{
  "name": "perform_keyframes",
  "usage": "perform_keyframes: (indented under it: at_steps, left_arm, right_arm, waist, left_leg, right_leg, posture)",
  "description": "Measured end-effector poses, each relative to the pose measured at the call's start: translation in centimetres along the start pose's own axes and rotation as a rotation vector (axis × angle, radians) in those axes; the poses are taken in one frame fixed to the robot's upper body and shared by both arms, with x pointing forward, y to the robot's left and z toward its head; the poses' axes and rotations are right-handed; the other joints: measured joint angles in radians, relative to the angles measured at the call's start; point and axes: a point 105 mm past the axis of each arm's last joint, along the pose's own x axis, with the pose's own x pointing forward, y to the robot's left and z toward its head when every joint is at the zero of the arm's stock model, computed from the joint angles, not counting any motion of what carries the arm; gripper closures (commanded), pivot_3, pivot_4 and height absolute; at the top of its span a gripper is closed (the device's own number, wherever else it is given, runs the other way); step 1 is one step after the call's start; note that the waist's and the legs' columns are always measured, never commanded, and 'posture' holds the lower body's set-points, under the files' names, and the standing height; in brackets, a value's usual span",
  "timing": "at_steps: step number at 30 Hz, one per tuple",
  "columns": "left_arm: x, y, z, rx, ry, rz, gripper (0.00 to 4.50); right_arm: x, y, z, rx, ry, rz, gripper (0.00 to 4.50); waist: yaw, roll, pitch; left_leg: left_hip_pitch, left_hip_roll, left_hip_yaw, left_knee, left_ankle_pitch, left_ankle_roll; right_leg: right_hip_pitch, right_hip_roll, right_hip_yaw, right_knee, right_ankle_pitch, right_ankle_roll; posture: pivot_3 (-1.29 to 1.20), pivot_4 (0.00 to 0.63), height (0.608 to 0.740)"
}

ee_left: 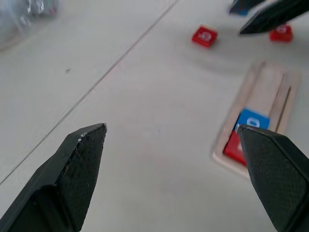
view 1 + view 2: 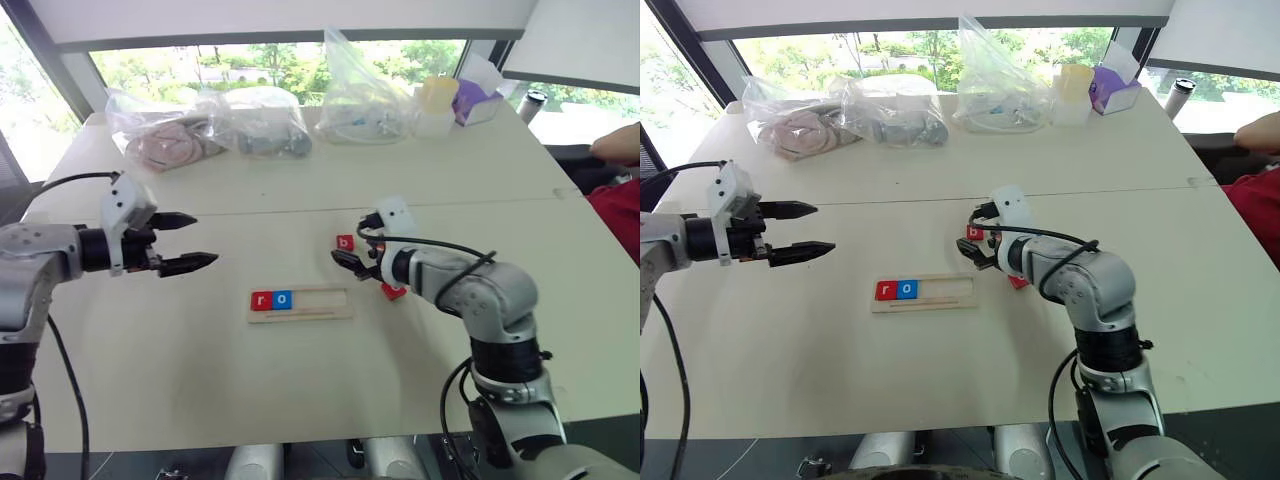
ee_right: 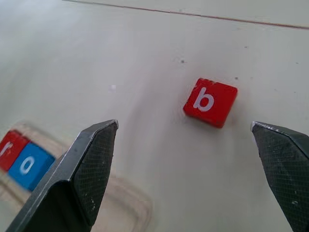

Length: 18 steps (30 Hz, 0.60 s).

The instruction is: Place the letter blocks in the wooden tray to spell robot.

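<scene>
Right gripper (image 3: 183,159) lining up on the red "b" block (image 3: 210,101), jaws apart, nothing held.
Wooden tray (image 2: 325,303) is holding the red "r" block (image 2: 261,300) and blue "o" block (image 2: 282,299) at its left end; "b" is lying on the table just beyond the tray. Left gripper (image 2: 187,241) is hovering empty, jaws apart. Risk: fingers coming in skewed and shoving "b" away, or clipping the red block (image 2: 393,291) under the right wrist.

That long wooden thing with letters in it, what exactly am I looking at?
The wooden tray is a long, narrow strip of pale wood with a raised rim and a shallow groove. It lies flat on the white table, between the two arms. A red r block and a blue o block sit side by side at its left end; the rest is unfilled. Neither gripper touches it.
</scene>
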Motion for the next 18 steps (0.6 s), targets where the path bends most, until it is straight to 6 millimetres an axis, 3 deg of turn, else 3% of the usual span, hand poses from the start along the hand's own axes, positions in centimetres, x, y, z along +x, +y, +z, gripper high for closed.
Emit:
perform_keyframes:
  at_steps: [6, 15, 18]
  left_arm:
    - [1.5, -2.1, -1.7, -0.089, -0.023, 0.026, 0.04]
    - [1.8, -2.2, -1.7, -0.082, -0.036, 0.08, 0.04]
    - [2.0, -2.2, -1.6, -0.078, -0.049, 0.09, 0.0]
  right_arm:
    - [3.0, -1.0, -0.1, 0.008, 0.029, -0.105, 0.0]
    - [4.9, 0.2, 0.6, 0.02, 0.0, -0.142, 0.0]
    - [5.2, 0.3, 0.5, -0.001, 0.0, -0.16, 0.85]
  waist:
    - [-0.002, 0.0, 0.0]
    - [-0.003, 0.0, 0.0]
    - [-0.003, 0.0, 0.0]
  left_leg:
    - [0.0, 0.0, 0.0, 0.0, 0.0, 0.0]
    - [0.001, 0.0, 0.0, 0.0, 0.0, 0.0]
    - [0.001, 0.0, 0.0, 0.0, 0.0, 0.0]
  right_leg:
    - [-0.001, 0.001, 0.001, 0.0, 0.0, 0.0]
    - [-0.001, 0.002, 0.0, 0.001, 0.001, -0.002]
    - [0.0, 0.002, 0.0, 0.001, 0.0, -0.002]
  posture:
    - [0.0, 0.15, 0.74]
    - [0.0, 0.15, 0.74]
    - [0.0, 0.15, 0.74]
